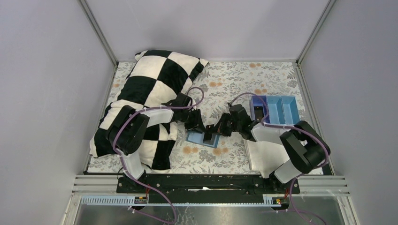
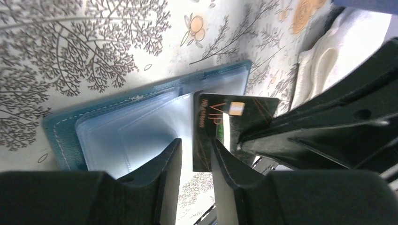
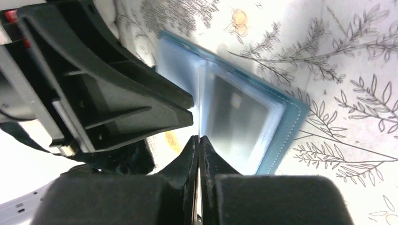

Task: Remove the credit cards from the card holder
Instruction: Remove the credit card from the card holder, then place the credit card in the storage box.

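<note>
The teal card holder (image 1: 194,137) lies open on the floral cloth, its clear sleeves up; it also shows in the left wrist view (image 2: 141,126) and the right wrist view (image 3: 263,117). My right gripper (image 3: 199,138) is shut on a black VIP card (image 2: 220,117), held on edge over the holder's inner edge; in its own view the card is a thin line. My left gripper (image 2: 195,143) is open over the holder, and the card's lower corner sits between its fingertips. A grey card with a chip (image 3: 234,112) lies in a sleeve. In the top view both grippers (image 1: 212,133) meet over the holder.
A black-and-white checkered pillow (image 1: 150,89) lies at the left under the left arm. A blue compartment tray (image 1: 277,108) stands at the right. A white cloth (image 1: 263,154) lies under the right arm, also in the left wrist view (image 2: 324,56).
</note>
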### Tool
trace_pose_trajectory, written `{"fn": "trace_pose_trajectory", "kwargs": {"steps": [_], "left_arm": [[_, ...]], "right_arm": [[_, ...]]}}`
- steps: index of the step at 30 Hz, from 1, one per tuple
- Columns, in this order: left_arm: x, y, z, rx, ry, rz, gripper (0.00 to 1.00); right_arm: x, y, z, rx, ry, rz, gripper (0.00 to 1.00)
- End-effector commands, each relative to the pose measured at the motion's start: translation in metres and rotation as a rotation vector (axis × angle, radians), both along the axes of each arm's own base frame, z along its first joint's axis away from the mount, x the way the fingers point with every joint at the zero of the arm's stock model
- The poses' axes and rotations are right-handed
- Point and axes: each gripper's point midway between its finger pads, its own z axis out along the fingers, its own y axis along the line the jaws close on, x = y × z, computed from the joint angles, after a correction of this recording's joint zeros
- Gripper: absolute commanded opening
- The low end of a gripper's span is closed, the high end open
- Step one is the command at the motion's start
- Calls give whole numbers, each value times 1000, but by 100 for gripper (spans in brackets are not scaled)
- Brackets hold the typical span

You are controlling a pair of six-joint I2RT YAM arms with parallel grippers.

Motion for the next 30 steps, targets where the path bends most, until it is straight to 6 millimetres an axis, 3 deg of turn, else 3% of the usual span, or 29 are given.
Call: {"fn": "trace_pose_trajectory", "kwargs": {"steps": [1,7,13,17,21,30], "left_arm": [[26,2,52,-53,-135,-10,35],[37,13,93,-102,-205,18,38],[31,14,111,-141,-247,-2,40],[26,14,113,-161,-250,-13,41],[23,14,114,-172,-252,-23,42],[16,13,111,-191,-247,-40,43]], "right_arm": [[19,-23,42,-163,-158,22,0],[35,-105,82,-345,-239,-82,0],[54,-215,124,-676,-301,-290,0],[58,-272,141,-871,-273,-413,0],[67,-298,145,-971,-253,-432,0],[99,-326,126,-1142,-246,-295,0]]}}
